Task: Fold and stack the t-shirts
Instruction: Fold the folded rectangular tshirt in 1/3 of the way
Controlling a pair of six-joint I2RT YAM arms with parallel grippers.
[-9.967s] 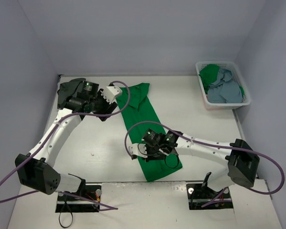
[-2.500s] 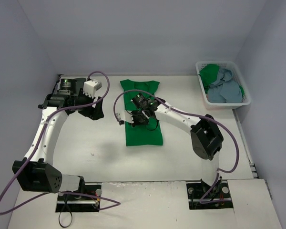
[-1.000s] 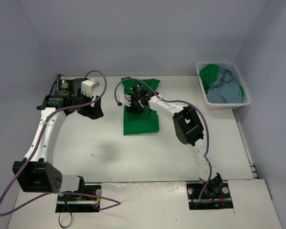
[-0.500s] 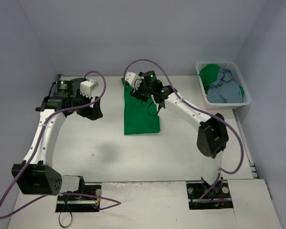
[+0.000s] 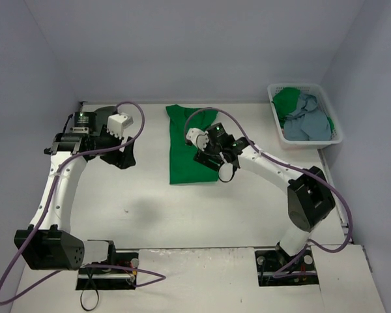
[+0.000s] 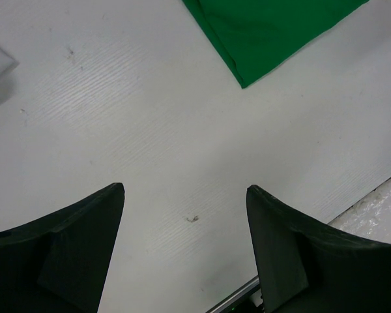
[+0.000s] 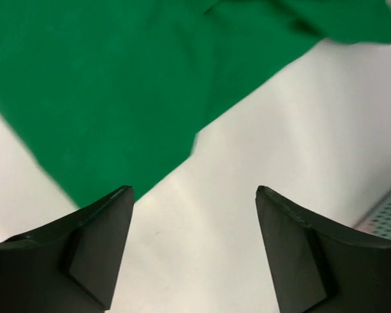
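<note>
White desk (image 5: 247, 215) carries the folded green t-shirt (image 5: 190, 147) by its far edge. Right hand (image 5: 212, 155) above it and left hand (image 5: 120, 153) both gape, empty. A low sweep could snag the fold.

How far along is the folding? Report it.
Done: one green shirt lies folded flat on the table. In hand: nothing; left gripper and right gripper show open, empty jaws. Left: crumpled shirts wait in the basket; the stack so far is a dark folded shirt at the table's back left.
</note>
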